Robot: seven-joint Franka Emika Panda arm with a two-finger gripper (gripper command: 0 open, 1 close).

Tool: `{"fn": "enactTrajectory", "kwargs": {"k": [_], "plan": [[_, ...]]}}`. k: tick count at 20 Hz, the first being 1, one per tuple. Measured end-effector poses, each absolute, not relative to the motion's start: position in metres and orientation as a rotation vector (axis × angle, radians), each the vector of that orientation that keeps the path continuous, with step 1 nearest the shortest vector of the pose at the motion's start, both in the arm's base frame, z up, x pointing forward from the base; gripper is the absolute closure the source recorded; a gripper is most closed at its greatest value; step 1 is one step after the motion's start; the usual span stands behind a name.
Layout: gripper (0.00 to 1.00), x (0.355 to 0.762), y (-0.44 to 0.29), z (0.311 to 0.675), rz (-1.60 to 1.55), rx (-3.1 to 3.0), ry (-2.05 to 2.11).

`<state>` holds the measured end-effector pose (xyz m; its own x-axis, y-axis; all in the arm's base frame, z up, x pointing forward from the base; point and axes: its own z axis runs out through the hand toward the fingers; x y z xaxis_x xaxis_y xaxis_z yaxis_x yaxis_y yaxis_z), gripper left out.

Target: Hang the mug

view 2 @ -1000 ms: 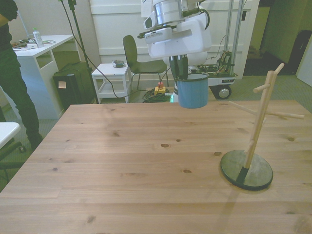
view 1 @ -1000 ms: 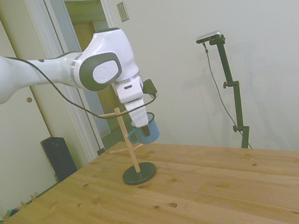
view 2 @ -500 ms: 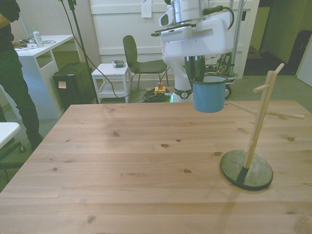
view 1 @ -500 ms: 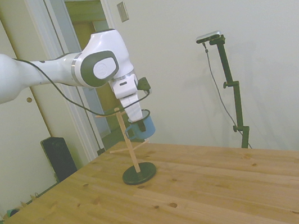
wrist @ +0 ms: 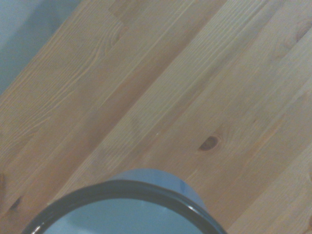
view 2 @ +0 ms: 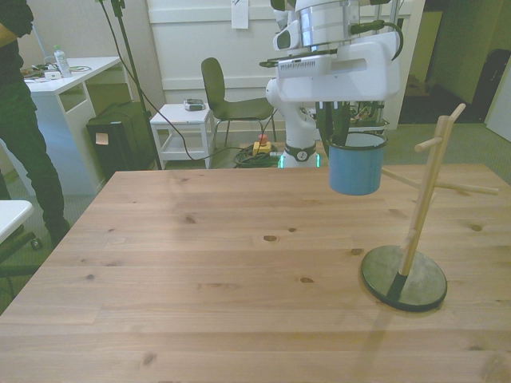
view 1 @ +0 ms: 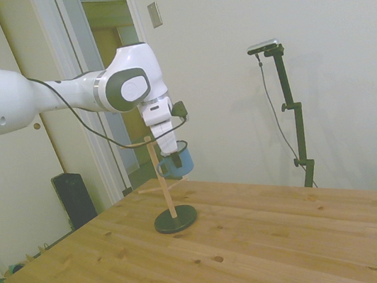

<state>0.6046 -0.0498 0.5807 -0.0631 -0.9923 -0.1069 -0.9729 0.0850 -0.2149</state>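
Observation:
The light-blue mug (view 2: 356, 166) with a dark rim hangs upright in the air, held at its rim by my gripper (view 2: 339, 137), which is shut on it. It sits above the table, a little toward the front view's left of the wooden peg stand (view 2: 423, 191). From the side the mug (view 1: 179, 162) is close beside the stand's post (view 1: 160, 182), near its upper pegs, and my gripper (view 1: 170, 148) comes down onto it from above. The wrist view shows the mug's rim (wrist: 122, 187) over bare table planks. The mug's handle is hidden.
The stand's dark round base (view 2: 403, 277) rests on the wooden table (view 2: 200, 271) at the front view's right. Behind the table are a chair (view 2: 219, 96), a small white cart (view 2: 184, 128) and a white desk (view 2: 56, 88). A person (view 2: 20, 120) stands at the front view's left edge.
My gripper has carried the mug toward the front view's right, closer to the peg stand. The stand has not moved.

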Motion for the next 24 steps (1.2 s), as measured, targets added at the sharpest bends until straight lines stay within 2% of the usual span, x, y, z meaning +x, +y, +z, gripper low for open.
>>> {"fn": "enactTrajectory", "kwargs": {"k": [24], "plan": [[1.0, 0.632, -0.007, 0.558, -0.113, -2.025, 2.143]]}}
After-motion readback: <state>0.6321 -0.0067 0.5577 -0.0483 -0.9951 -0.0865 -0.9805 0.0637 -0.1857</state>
